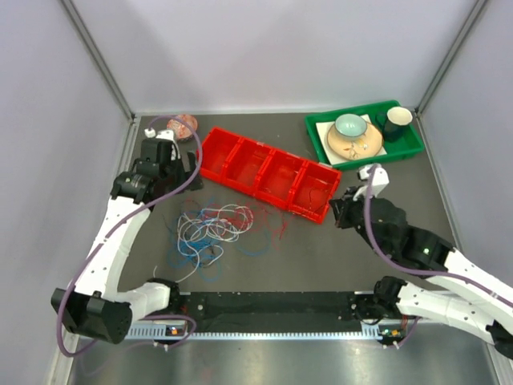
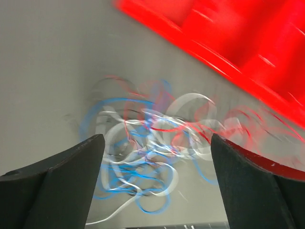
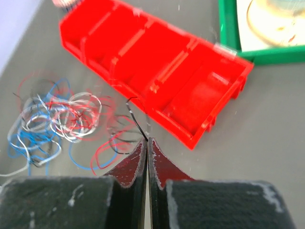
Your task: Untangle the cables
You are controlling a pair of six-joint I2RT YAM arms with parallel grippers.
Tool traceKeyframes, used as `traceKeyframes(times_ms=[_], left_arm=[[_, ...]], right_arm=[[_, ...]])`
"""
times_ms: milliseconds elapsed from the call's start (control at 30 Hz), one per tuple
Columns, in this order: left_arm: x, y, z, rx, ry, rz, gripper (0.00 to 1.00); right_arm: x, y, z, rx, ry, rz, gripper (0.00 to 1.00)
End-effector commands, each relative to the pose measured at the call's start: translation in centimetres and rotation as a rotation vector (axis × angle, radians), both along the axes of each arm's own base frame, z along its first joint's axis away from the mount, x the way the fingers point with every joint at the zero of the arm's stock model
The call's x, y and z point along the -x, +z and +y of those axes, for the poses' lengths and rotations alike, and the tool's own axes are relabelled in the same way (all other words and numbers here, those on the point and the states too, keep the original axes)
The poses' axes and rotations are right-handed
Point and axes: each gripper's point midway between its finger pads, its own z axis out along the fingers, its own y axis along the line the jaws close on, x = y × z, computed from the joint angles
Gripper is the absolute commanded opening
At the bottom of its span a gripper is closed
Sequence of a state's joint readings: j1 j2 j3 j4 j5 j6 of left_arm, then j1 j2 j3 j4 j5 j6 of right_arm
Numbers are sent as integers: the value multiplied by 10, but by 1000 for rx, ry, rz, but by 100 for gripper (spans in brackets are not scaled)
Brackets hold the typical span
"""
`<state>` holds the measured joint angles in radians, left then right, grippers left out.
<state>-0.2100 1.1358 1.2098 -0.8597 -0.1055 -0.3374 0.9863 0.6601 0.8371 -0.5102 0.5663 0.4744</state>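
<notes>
The cables (image 1: 212, 228) lie on the desk (image 1: 321, 257) below the wide-open left pincer (image 2: 156, 139), a loose tangle of red, white and blue loops. The right pincer (image 3: 147, 140) is closed on one thin black cable (image 3: 136, 119).

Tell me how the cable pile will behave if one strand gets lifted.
Probably floppy: the black strand pinched in the right gripper curves loosely. The cables loop through each other, so lifting one likely drags neighbours along. They look hair-thin, so probably very light and easily shifted by a push.
</notes>
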Motion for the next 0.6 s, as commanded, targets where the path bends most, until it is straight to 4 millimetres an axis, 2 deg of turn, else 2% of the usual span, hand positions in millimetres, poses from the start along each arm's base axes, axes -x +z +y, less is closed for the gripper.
traceKeyframes(times_ms=[0, 100, 167, 200, 233, 267, 400, 500, 533, 567], left_arm=[[5, 27, -73, 204, -267, -104, 99], [9, 26, -114, 257, -353, -86, 99], [3, 23, -143, 344, -371, -80, 98], [3, 22, -157, 370, -387, -80, 96], [9, 11, -179, 409, -389, -39, 93], [5, 12, -193, 442, -390, -54, 89], [-5, -21, -234, 409, -263, 1, 86], [-5, -26, -261, 388, -259, -9, 86], [-10, -42, -266, 348, -248, 7, 86], [-11, -48, -269, 335, -252, 23, 86]], right_arm=[[-1, -1, 14, -75, 11, 9, 0], [-1, -3, 9, -75, -4, 2, 0], [-1, -5, 8, -74, -8, 3, 0], [0, -5, 7, -80, -5, 0, 0], [0, -5, 6, -83, -8, -2, 0], [1, -7, 5, -84, -7, 2, 0], [4, -5, 0, -100, -14, -7, 0], [5, -7, -2, -99, -15, 2, 0], [5, -7, -2, -95, -16, 2, 0], [6, -8, -2, -93, -15, 6, 0]])
